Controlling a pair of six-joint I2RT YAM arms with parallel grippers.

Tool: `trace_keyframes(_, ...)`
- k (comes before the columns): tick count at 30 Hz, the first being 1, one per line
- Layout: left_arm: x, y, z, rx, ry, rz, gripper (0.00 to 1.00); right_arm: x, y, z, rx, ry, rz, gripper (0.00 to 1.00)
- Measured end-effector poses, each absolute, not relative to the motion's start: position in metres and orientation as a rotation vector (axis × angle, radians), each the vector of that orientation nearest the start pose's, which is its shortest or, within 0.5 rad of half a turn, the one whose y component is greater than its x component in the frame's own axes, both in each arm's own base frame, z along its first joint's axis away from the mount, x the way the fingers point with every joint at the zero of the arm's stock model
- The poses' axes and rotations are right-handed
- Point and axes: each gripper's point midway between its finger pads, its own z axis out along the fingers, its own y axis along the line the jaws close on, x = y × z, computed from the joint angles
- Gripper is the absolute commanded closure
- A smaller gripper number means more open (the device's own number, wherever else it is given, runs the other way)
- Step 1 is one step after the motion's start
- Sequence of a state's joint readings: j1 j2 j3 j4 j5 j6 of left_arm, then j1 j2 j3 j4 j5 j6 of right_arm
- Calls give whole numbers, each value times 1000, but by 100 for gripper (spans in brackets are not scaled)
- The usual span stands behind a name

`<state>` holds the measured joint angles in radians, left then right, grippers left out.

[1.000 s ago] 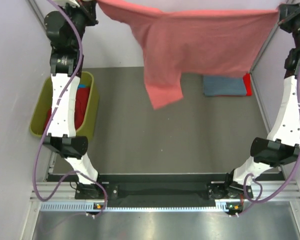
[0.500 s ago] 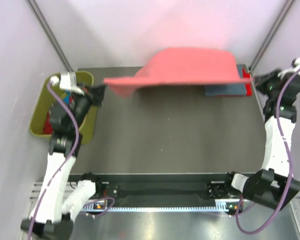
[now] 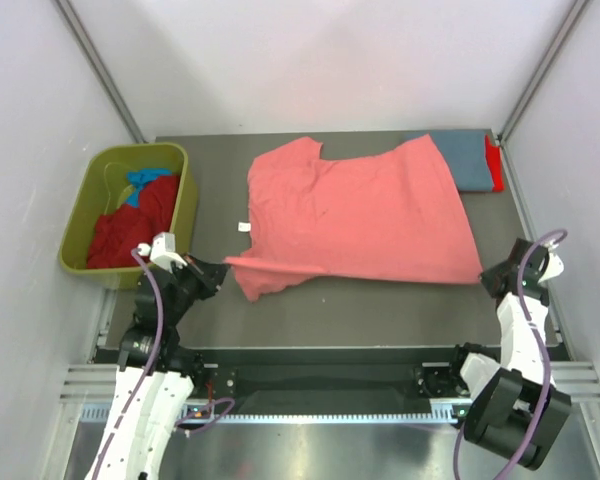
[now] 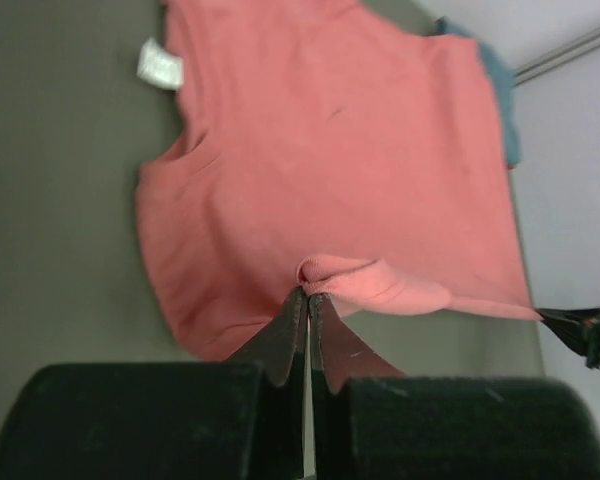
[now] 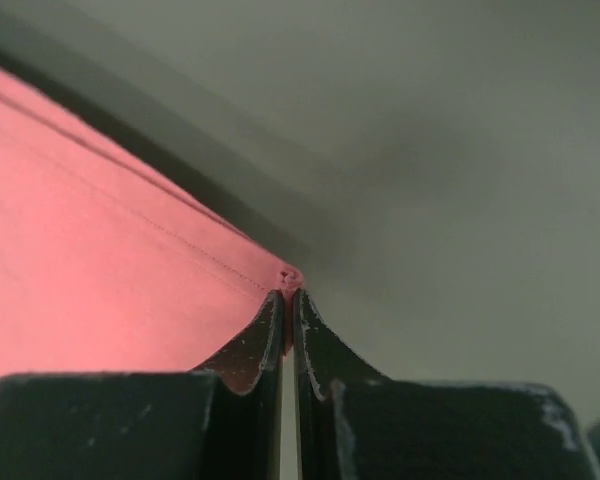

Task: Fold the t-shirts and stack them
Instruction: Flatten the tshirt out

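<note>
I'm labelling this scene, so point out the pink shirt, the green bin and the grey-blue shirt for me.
pink shirt [image 3: 360, 210], top view, middle of its spread-out body.
green bin [image 3: 188, 200], top view, the wall nearest the pink shirt.
grey-blue shirt [image 3: 472, 165], top view, the part showing beyond the pink shirt.

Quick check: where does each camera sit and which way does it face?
Top external: high behind the arms, looking down on the table; both arms show.
Left wrist: low at near left, facing across the salmon-pink t-shirt; left gripper shut on its edge.
Right wrist: low at near right, right gripper shut on the shirt's corner.
Shared: all see that shirt.
</note>
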<state>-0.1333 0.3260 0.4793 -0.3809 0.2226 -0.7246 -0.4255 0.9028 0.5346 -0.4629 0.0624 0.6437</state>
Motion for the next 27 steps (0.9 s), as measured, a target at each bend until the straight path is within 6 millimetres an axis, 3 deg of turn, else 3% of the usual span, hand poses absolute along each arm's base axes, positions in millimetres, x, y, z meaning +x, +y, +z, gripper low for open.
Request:
trace_keyframes(3, 216, -94, 179, -437, 1925, -776, 100, 217, -99, 68, 1330, 2036, -56, 100)
trace_keyframes(12, 220, -97, 143, -484, 2093, -744, 100, 217, -114, 68, 1354, 1995, -136, 100)
trace_keyframes(22, 216, -101, 151, -439, 2148, -687, 100, 211, -119, 58, 1408, 2006, -185, 100)
trace_keyframes(27, 215, -111, 135, -382, 2241, -600, 100, 214, -119, 57, 1391, 2000, -175, 95)
